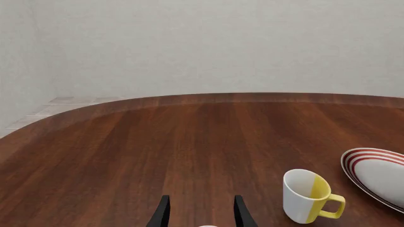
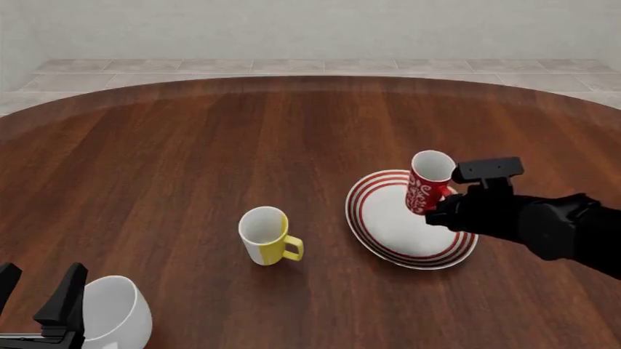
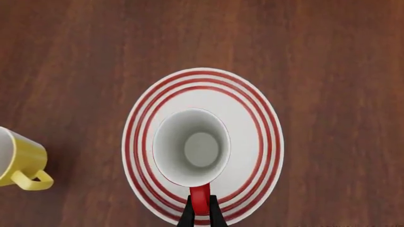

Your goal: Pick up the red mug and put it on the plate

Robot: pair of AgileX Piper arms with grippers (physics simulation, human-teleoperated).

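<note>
The red mug point(image 2: 425, 185) with its white pattern is upright over the middle of the plate point(image 2: 388, 225), a white plate with red rings. I cannot tell whether its base touches the plate. My right gripper point(image 2: 444, 206) is shut on the mug's red handle point(image 3: 200, 196). The right wrist view looks straight down into the mug's white inside point(image 3: 192, 147), with the plate point(image 3: 256, 118) all around it and the gripper point(image 3: 200, 213) closed on the handle. My left gripper point(image 2: 39, 289) is open and empty at the near left; its fingers point(image 1: 162, 213) show in the left wrist view.
A yellow-and-white mug point(image 2: 265, 236) stands left of the plate; it also shows in the left wrist view point(image 1: 307, 196) and the right wrist view point(image 3: 19, 163). A larger plain white mug point(image 2: 116, 314) stands by my left gripper. The table's far edge point(image 2: 310, 81) curves.
</note>
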